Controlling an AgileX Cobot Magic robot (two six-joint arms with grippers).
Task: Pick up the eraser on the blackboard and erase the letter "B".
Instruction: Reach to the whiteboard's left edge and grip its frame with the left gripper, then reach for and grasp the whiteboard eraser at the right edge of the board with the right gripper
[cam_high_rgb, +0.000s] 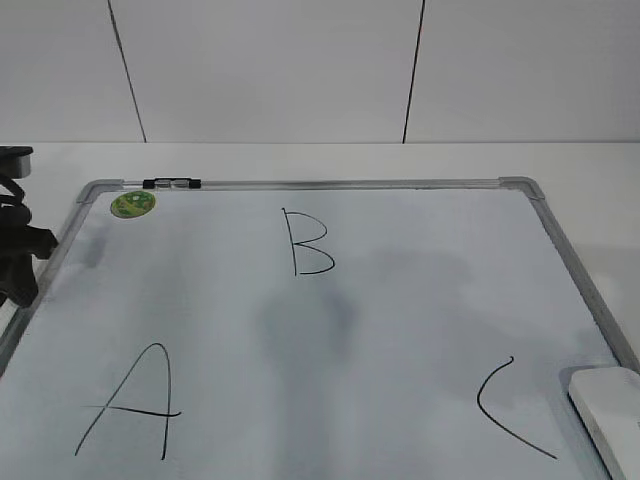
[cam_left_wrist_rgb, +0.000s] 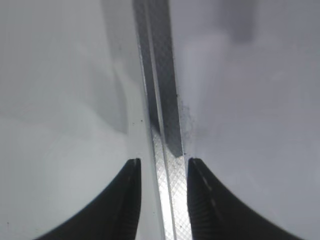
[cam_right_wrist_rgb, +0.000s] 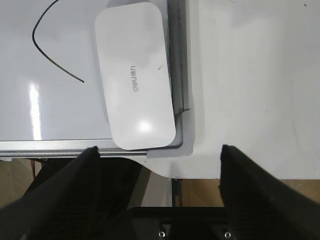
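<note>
Bench (cam_high_rgb: 300, 160): white, plain, carrying the board against a pale panelled wall.

Blackboard (cam_high_rgb: 400, 330): large white wipe-clean board in a silver-grey frame, lying flat. Round green sticker (cam_high_rgb: 132, 204) at the far left corner; small black-and-silver marker (cam_high_rgb: 172, 184) resting on the top frame just beside it.

Left arm: dark, at the board's left edge. Left gripper (cam_left_wrist_rgb: 162, 167) hangs over the frame rail, jaws a little apart, one finger on either side of the rail; whether they touch it cannot be told.

Right gripper (cam_right_wrist_rgb: 157, 155): above the near right corner of the board, jaws wide apart, holding nothing.

Eraser (cam_right_wrist_rgb: 134, 75): white rounded block with grey lettering, lying on the board in the near right corner, its long side against the right frame.

Letter "A" (cam_high_rgb: 130, 405): black, near left.

Letter "C" (cam_high_rgb: 505, 408): black, near right, just beside the eraser.

Letter "B" (cam_high_rgb: 308, 242): thin black capital, upper middle of the board, whole and unsmudged, well apart from the eraser.
</note>
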